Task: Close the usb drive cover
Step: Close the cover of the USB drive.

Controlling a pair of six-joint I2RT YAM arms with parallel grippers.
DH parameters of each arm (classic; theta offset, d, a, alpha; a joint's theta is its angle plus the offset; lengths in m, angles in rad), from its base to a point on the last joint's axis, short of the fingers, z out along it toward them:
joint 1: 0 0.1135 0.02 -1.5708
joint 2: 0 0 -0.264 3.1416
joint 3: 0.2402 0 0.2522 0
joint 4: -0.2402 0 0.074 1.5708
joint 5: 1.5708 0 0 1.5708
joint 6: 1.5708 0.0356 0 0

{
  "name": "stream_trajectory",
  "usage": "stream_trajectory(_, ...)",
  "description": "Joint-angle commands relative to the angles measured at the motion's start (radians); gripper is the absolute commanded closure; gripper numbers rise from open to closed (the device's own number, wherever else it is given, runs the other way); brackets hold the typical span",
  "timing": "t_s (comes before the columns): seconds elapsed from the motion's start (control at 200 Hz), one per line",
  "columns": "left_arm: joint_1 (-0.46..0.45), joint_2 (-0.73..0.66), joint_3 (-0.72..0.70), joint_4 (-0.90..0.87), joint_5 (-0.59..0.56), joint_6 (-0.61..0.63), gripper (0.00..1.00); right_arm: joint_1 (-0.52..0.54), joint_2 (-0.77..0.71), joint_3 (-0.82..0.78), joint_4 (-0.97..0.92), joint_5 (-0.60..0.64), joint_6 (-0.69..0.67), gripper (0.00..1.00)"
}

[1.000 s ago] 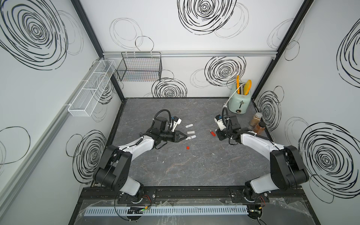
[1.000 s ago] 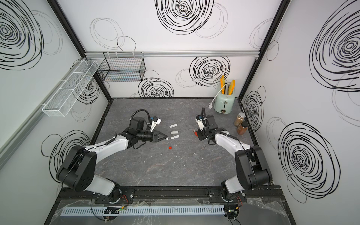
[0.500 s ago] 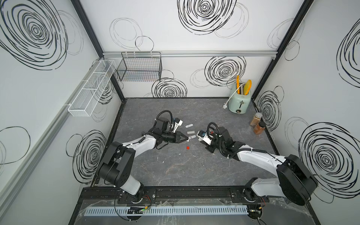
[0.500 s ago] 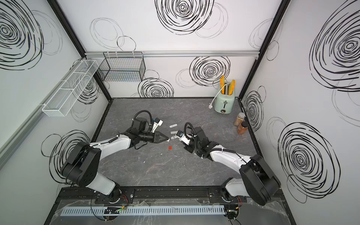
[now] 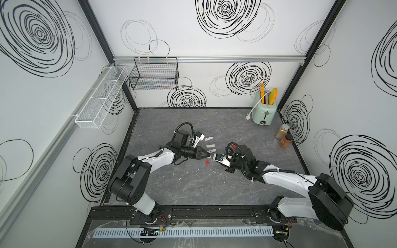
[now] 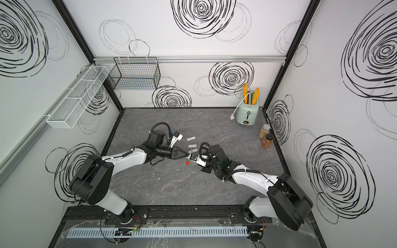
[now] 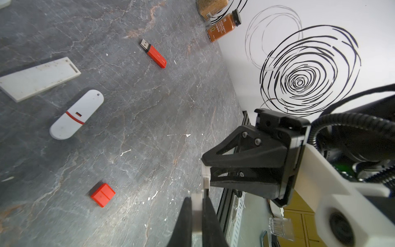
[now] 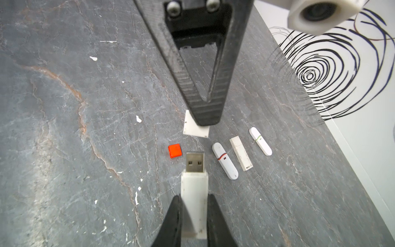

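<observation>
Both jaws grip parts: the right jaws' white plastic USB drive [image 8: 194,192] has swung in facing the left jaws' small white square cap [image 8: 193,130], so capping seems next.

- In a top view we see white walls [image 5: 193,32] scrawled with black spirals on three sides;
- a dark grey, marble-veined tabletop [image 5: 193,189] fills the lower middle;
- left of centre, a black wire basket [image 5: 153,75] hangs from a silver rail [image 5: 236,58];
- a white wire rack [image 5: 101,98] lines the left wall;
- we find the light even and soft.
</observation>
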Motion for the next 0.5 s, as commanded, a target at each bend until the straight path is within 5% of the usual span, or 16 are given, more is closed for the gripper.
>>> stream_trajectory(0.0, -0.009, 0.009, 0.027, 0.001, 0.027, 0.037, 1.0, 0.009, 0.003, -0.003, 0.0, -0.027, -0.044, 0.95)
stream_trajectory(0.495, -0.034, 0.01, 0.026, -0.01, 0.025, 0.057, 1.0, 0.019, -0.006, -0.007, 0.019, -0.036, -0.046, 0.95)
